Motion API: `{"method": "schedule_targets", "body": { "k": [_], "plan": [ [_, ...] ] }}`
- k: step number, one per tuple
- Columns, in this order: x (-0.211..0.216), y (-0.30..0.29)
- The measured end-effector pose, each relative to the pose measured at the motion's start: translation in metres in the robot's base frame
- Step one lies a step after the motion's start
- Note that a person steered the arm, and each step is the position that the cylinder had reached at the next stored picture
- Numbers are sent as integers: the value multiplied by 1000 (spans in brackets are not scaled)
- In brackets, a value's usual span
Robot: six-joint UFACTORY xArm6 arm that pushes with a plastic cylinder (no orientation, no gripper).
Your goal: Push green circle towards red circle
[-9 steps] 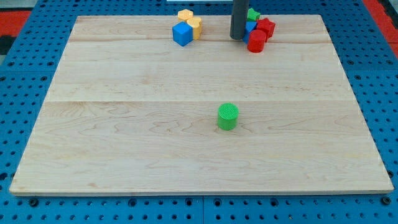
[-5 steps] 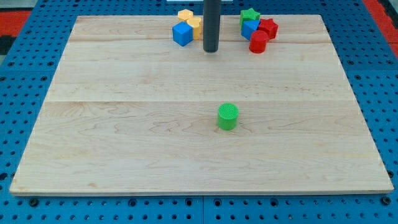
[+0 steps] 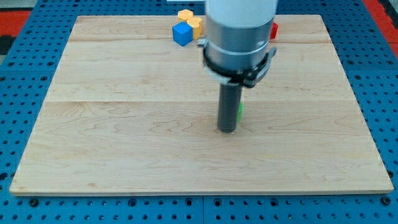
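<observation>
Standing on the desk, my tip hides most of the green circle just behind it. No claw shows. Blue block and yellow blocks lie far toward the view's top-left; a red sliver peeks top-right.

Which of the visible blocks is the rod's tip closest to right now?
The green circle: only a sliver shows behind my tip, right against the rod. The blue cube and yellow blocks sit far off at the view's top.

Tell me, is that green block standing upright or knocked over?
Cannot tell: my tip stands in front of the green circle, leaving only a sliver showing.
</observation>
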State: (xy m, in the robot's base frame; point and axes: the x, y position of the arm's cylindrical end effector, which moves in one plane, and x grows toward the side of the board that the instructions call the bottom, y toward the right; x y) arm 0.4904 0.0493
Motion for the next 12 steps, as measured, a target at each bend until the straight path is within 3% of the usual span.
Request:
{"method": "schedule_targets", "body": {
  "k": [2, 6, 10, 12],
  "plan": [
    [-43, 1],
    [-111, 57],
    [-128, 59],
    [-170, 69]
  ]
}}
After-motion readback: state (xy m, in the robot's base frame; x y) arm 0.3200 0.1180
